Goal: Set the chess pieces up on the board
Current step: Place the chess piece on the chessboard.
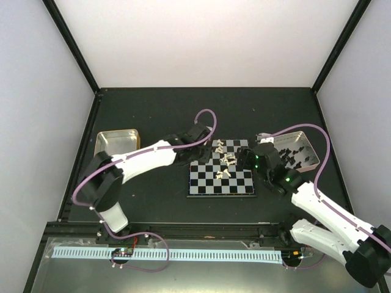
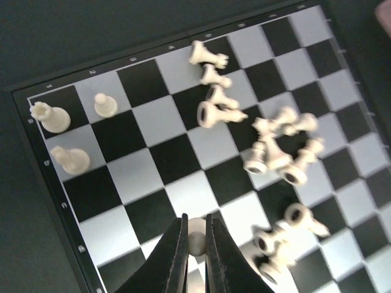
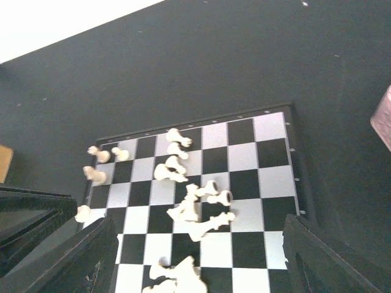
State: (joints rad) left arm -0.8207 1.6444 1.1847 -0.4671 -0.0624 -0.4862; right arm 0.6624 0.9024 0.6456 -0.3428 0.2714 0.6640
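Observation:
The board [image 1: 235, 183] lies in the middle of the table. Several cream-white pieces [image 1: 227, 160] lie toppled across its far half. In the left wrist view the board [image 2: 153, 122] carries three upright pieces by its corner [image 2: 52, 117] and fallen heaps [image 2: 281, 146]. My left gripper [image 2: 195, 237] is shut on a cream pawn [image 2: 196, 231], held well above the board near its edge. My right gripper [image 3: 195, 268] is open and empty, its fingers [image 3: 330, 256] wide apart above the board [image 3: 269, 183] and over the fallen pieces [image 3: 195, 210].
A gold metal tray [image 1: 116, 141] stands at the left. A pinkish tray [image 1: 296, 149] with several tiny black pieces stands right of the board, close behind my right gripper [image 1: 247, 160]. My left gripper [image 1: 208, 151] reaches over the board's far left corner.

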